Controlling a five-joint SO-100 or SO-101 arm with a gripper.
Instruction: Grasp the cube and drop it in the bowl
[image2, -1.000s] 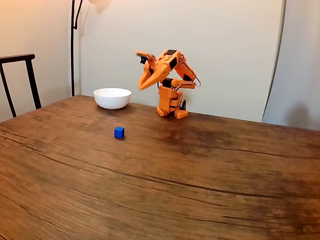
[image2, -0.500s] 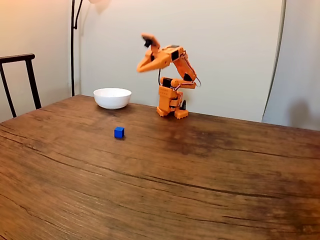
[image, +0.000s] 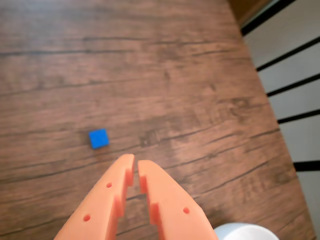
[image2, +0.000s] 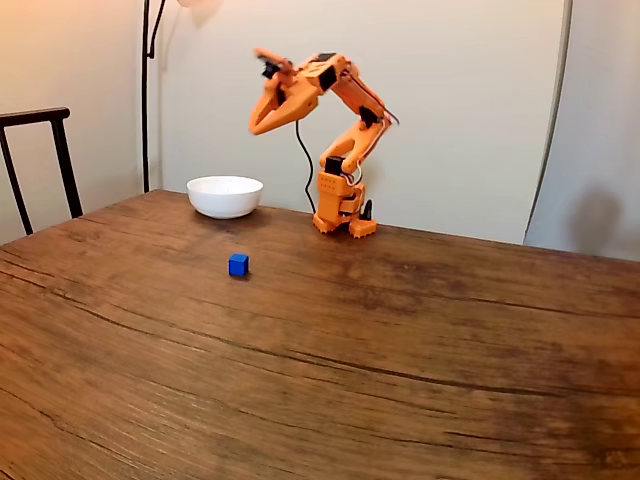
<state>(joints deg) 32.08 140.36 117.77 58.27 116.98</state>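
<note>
We see our gripper (image: 135, 167) raised high over the table (image2: 400, 350), its orange fingers (image: 102, 200) nearly together with a thin gap, holding nothing. The cube (image: 98, 138) lies on the wood just beyond and left of the tips in the wrist view; the bowl (image2: 225, 195) sits below the gripper, well apart from the cube.

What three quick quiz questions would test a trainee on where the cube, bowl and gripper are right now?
1. True or false: the cube lies inside the bowl.
2. In the fixed view, the gripper is: A) touching the cube, B) raised high above the table, C) inside the bowl.
3. In the wrist view, on which side of the gripper tips does the cube appear?

Key: 1. False, it sits on the table, apart from the bowl. 2. B. 3. Left, slightly above them.
</note>
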